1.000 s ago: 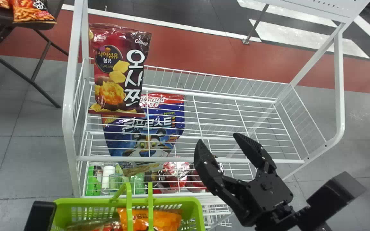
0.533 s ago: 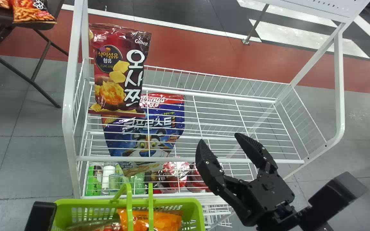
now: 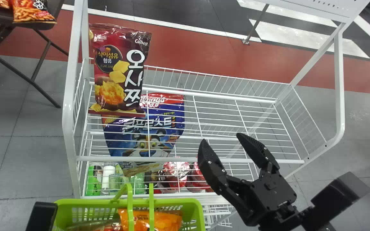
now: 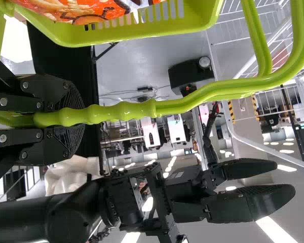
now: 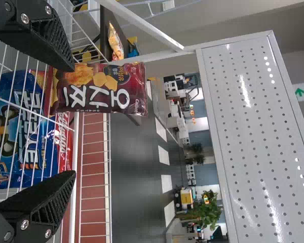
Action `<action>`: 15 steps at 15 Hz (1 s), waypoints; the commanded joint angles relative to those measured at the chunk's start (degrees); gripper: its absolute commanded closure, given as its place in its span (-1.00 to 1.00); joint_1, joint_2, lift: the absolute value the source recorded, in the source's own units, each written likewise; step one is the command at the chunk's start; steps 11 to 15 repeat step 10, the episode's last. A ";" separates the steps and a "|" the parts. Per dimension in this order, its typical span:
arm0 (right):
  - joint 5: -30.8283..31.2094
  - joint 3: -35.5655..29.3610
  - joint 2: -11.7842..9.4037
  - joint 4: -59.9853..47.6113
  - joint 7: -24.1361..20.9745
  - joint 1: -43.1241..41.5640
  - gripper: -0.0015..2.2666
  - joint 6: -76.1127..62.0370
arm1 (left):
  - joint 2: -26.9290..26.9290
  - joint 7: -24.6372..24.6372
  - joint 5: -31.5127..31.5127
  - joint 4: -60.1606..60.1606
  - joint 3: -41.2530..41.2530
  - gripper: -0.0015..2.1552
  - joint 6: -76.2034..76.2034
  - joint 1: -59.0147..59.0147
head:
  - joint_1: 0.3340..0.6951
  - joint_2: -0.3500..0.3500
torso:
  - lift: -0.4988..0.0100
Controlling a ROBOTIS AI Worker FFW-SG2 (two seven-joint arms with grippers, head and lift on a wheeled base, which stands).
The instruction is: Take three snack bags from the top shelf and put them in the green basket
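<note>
One snack bag (image 3: 119, 70) stands at the top shelf's (image 3: 172, 159) left edge. Right gripper (image 3: 221, 138), spread wide and empty, is by the front edge. Left gripper (image 4: 81, 119) clasps green basket (image 3: 92, 202) by handle (image 4: 192, 99). Likely third pick: reach left, grasp.

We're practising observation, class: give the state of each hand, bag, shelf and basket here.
Right hand: open, empty
Left hand: shut on a basket handle
Green basket: snack bags inside
Dark red snack bag: upright on the top shelf
Blue bag: below the top shelf
</note>
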 commanded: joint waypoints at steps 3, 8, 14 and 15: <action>-0.36 -0.46 0.31 -0.09 0.03 0.18 -0.92 0.00 | 0.00 0.09 0.01 0.00 -0.09 0.29 0.04 0.05 | 1.00 -1.00 | 0.85; -0.71 -0.82 0.31 0.00 0.21 0.18 -0.92 0.00 | 0.00 0.17 0.01 -0.09 -0.09 0.29 -0.13 0.13 | 1.00 -1.00 | 0.85; -0.89 -1.17 0.31 0.09 0.21 0.18 -0.92 0.00 | 0.00 0.17 0.01 -0.09 -0.09 0.29 0.04 0.13 | 1.00 -1.00 | 0.85; -0.89 -1.17 0.31 0.09 0.21 0.18 -0.92 0.00 | 0.00 0.17 0.01 -0.09 -0.09 0.29 0.04 0.13 | 1.00 -1.00 | 0.85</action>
